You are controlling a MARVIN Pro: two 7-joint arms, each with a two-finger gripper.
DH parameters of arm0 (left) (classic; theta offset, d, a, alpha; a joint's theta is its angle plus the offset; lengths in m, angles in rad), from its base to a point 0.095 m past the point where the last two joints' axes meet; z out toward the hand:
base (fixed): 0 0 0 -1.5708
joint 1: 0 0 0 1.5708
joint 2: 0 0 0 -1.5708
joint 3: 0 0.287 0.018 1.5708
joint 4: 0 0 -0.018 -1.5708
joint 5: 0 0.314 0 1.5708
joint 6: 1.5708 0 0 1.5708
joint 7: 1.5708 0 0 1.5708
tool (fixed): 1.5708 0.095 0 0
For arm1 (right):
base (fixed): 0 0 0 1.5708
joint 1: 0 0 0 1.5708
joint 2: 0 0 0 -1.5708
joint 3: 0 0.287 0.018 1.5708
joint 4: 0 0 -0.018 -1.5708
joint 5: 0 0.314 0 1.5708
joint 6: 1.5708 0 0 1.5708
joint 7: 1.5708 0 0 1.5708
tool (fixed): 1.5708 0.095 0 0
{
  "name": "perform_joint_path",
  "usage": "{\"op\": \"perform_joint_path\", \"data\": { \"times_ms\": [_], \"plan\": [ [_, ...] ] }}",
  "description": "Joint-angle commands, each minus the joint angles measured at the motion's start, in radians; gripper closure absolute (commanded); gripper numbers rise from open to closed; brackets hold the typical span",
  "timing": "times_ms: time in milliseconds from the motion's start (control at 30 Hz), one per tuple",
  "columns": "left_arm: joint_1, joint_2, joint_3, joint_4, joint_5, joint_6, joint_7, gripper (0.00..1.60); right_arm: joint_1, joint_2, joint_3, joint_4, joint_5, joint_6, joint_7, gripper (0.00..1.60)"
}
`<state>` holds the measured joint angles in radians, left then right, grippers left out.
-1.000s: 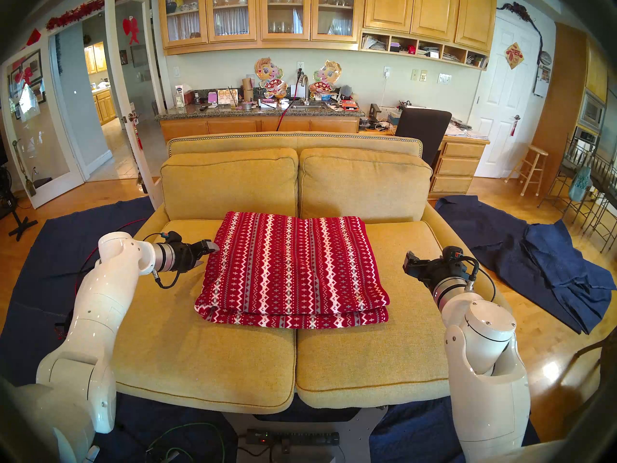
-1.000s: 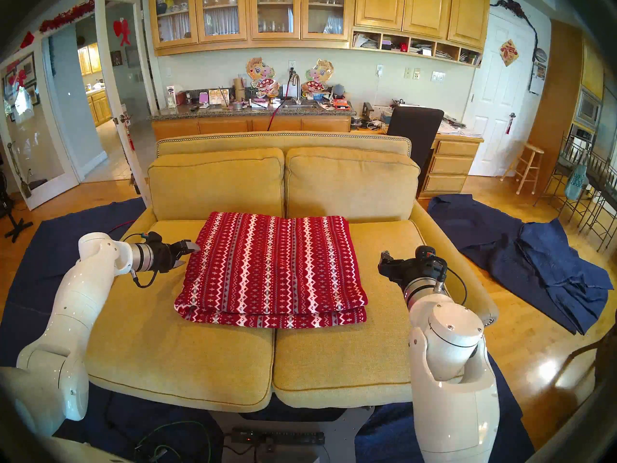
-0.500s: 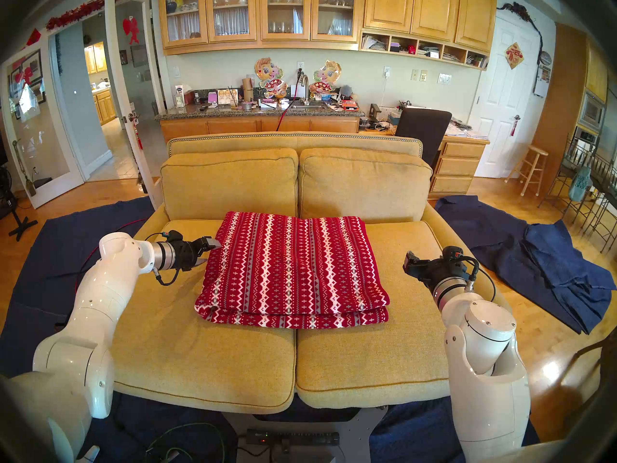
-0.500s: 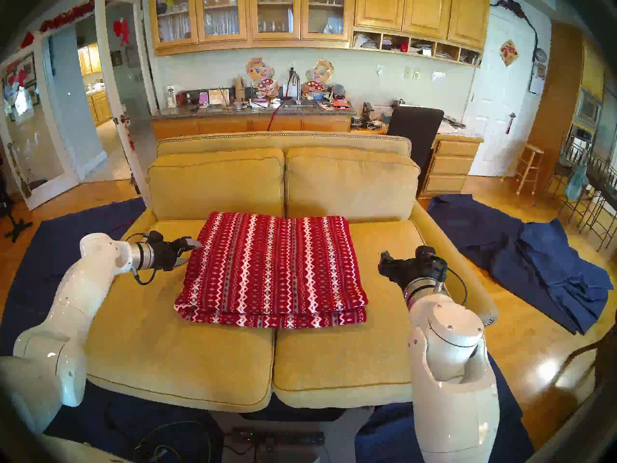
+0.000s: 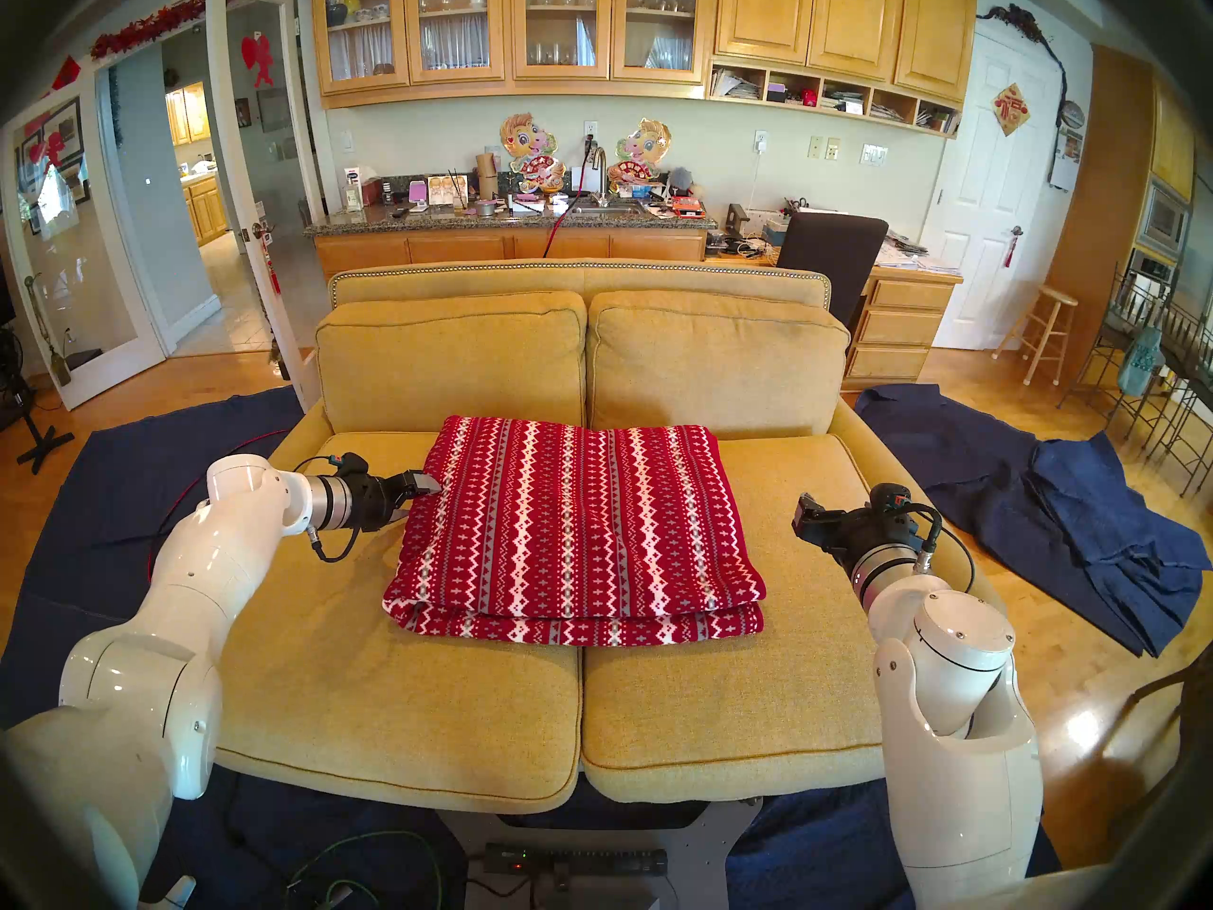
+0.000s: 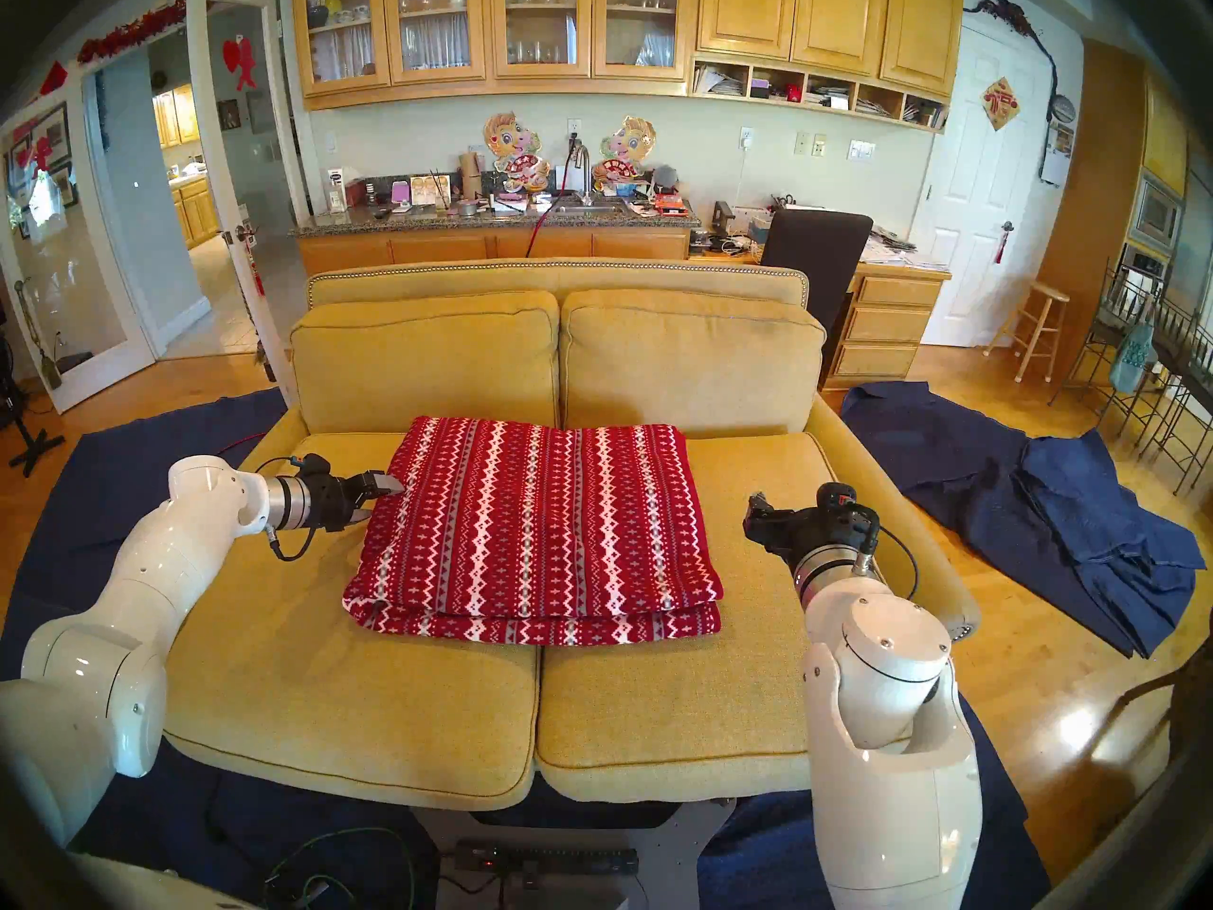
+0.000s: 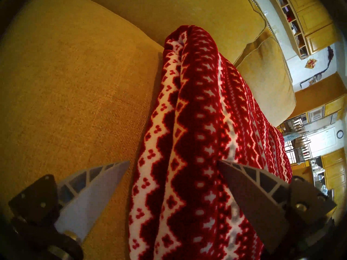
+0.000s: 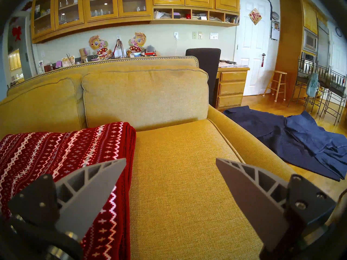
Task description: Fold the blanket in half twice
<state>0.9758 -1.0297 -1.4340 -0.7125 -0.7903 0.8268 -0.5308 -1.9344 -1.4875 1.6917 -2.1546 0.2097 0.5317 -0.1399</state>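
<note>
From the head views we saw the blanket [image 5: 574, 528] lying folded on the seat of the yellow sofa [image 5: 394, 705], straddling the gap between the two seat cushions, its stripes running from the front edge toward the backrest. Its layered edges faced us at the front, a little wider across than deep. The left wrist view showed us the blanket's left edge close up: the left gripper [image 7: 173, 163] stood with its jaws apart, one finger [image 7: 93, 188] over the bare cushion and the other over the red knit, the stacked layers between them (contact we could not tell). The right wrist view gave the opposite side: the right gripper [image 8: 170, 161], jaws also apart, hung over bare cushion just beside the blanket's right edge. Navy cloths [image 5: 1083, 528] lay on the floor.
</note>
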Motion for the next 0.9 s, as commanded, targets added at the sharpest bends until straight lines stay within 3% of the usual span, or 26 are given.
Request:
{"op": "perform_joint_path", "data": {
  "times_ms": [0, 367, 867],
  "plan": [
    [-0.074, 0.018, 0.013, 0.03, -0.003, -0.049, -0.109, 0.0, 0.018, 0.001, -0.001, -0.036, 0.0, -0.009, 0.001, 0.0],
    [-0.099, 0.01, 0.092, 0.122, 0.053, -0.131, -0.231, 0.0, 0.018, 0.0, -0.001, -0.037, 0.0, -0.009, 0.001, 0.0],
    [-0.155, -0.001, 0.155, 0.241, 0.106, -0.214, -0.338, 0.0, 0.018, 0.0, -0.001, -0.038, 0.0, -0.009, 0.001, 0.0]
  ]
}}
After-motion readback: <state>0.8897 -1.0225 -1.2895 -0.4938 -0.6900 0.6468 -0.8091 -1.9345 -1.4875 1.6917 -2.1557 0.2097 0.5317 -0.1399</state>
